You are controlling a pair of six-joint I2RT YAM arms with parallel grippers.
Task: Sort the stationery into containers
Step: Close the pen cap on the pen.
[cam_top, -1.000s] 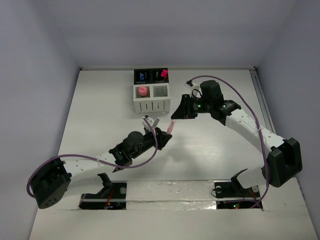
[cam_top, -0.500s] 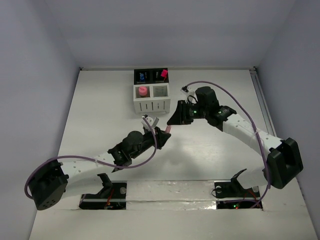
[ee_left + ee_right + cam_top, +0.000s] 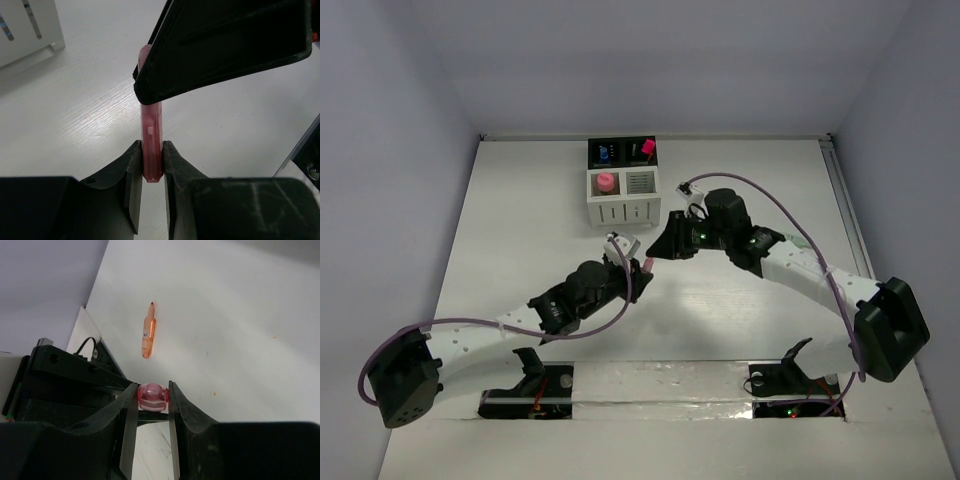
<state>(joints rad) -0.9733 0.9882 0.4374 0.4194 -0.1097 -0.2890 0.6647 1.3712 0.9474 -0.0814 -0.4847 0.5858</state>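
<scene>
The white table (image 3: 520,230) carries the block of four cups (image 3: 623,200) near its far edge. An orange pen (image 3: 148,335) lies flat elsewhere.

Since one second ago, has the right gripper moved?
Yes. The right gripper has shifted left and toward the near edge, away from the containers, meeting the left gripper at the pink pen.

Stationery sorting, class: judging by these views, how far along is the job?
Done: three items stand in the containers, one blue-topped, two pink-topped. In hand: the left tool and right tool both grip one pink pen. Left: that pen, plus an orange pen and a green pen lying on the table.
</scene>
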